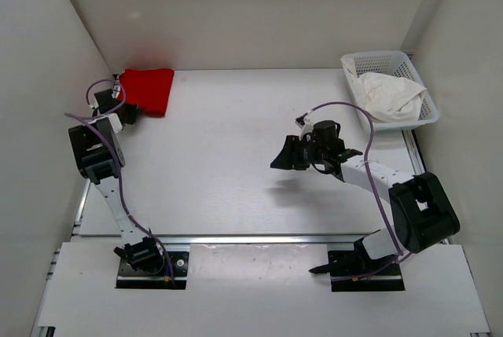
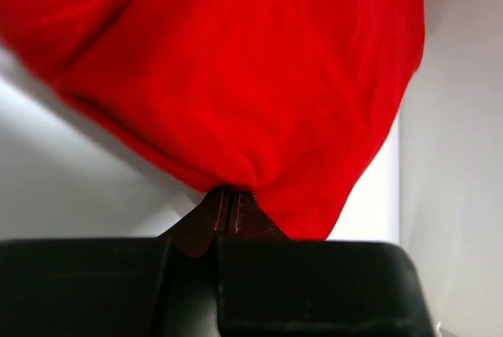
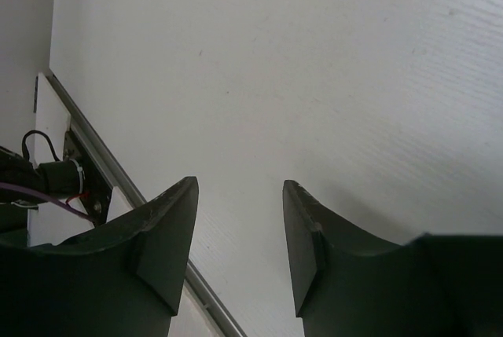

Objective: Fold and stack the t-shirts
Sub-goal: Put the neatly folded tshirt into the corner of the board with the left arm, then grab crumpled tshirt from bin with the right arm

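A metal rail (image 1: 259,237) fronts a white-walled white table (image 1: 236,156) bearing a red t-shirt (image 1: 149,89).

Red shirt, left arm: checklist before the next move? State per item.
1. Left gripper shut on red shirt edge: ok.
2. Grip takes one layer only: cannot tell.
3. Right gripper open and empty above the table: ok.
4. White shirt out of basket: not ok, it lies inside.
5. Green shirt located: cannot tell, none in view.
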You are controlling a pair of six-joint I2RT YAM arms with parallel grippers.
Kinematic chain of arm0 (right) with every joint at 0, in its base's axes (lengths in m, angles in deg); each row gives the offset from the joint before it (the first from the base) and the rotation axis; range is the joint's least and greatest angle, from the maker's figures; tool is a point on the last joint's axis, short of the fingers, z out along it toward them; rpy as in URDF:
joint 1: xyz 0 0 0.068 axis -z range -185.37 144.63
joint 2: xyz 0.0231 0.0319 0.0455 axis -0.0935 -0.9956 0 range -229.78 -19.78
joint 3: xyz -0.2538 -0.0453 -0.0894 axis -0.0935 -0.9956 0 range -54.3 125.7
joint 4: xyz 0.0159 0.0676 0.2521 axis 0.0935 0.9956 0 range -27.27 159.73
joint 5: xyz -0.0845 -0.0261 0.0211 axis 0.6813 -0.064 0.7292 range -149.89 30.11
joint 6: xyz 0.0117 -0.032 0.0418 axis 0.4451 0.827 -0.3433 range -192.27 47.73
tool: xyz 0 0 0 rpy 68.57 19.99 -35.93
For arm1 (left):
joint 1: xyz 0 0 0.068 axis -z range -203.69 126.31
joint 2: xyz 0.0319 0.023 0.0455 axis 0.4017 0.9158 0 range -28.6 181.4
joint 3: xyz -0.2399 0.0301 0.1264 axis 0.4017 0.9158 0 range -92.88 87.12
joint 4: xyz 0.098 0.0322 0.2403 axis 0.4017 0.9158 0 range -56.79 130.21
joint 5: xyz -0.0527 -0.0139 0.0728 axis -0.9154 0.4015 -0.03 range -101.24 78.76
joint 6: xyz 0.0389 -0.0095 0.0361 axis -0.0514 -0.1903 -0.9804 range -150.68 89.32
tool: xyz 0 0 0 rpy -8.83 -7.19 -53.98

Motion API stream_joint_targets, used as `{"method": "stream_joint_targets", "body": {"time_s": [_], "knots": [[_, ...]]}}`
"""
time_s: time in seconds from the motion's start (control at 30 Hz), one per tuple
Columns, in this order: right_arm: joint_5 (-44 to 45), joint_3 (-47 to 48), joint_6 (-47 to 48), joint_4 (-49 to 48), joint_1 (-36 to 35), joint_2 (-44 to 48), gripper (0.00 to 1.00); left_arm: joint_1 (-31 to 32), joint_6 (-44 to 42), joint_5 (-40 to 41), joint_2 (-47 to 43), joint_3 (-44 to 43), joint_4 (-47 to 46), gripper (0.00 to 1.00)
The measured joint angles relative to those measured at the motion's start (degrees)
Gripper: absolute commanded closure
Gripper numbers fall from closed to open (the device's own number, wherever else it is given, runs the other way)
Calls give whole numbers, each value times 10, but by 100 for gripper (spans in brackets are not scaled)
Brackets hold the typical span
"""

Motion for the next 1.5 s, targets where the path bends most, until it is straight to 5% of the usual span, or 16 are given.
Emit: {"method": "stream_joint_targets", "body": {"time_s": [0.13,0.23,0.47,0.6,0.67,0.77,0.83,1.03,1.37,1.5], "knots": [[-5,-9,-2,4,0,11,54,2,8,1,37,-50,7,94],[-10,-20,-2,5,6,16,54,-6,12,1,42,-58,12,82],[-7,-21,-1,12,14,16,48,-21,20,6,2,10,-43,20],[7,-7,3,23,7,12,50,-24,9,22,-61,73,-46,4],[10,4,2,24,5,9,61,-22,4,30,-91,101,-42,5],[21,21,3,26,2,7,91,-14,-1,43,-145,143,-41,33],[39,44,4,34,2,3,100,2,-5,54,-195,178,-46,51],[118,205,29,97,47,-45,100,151,-24,79,-327,251,-64,59],[246,393,65,178,311,-110,95,518,-90,66,-436,350,-95,49],[301,467,100,207,349,-195,77,588,-105,55,-455,415,-98,45]]}}
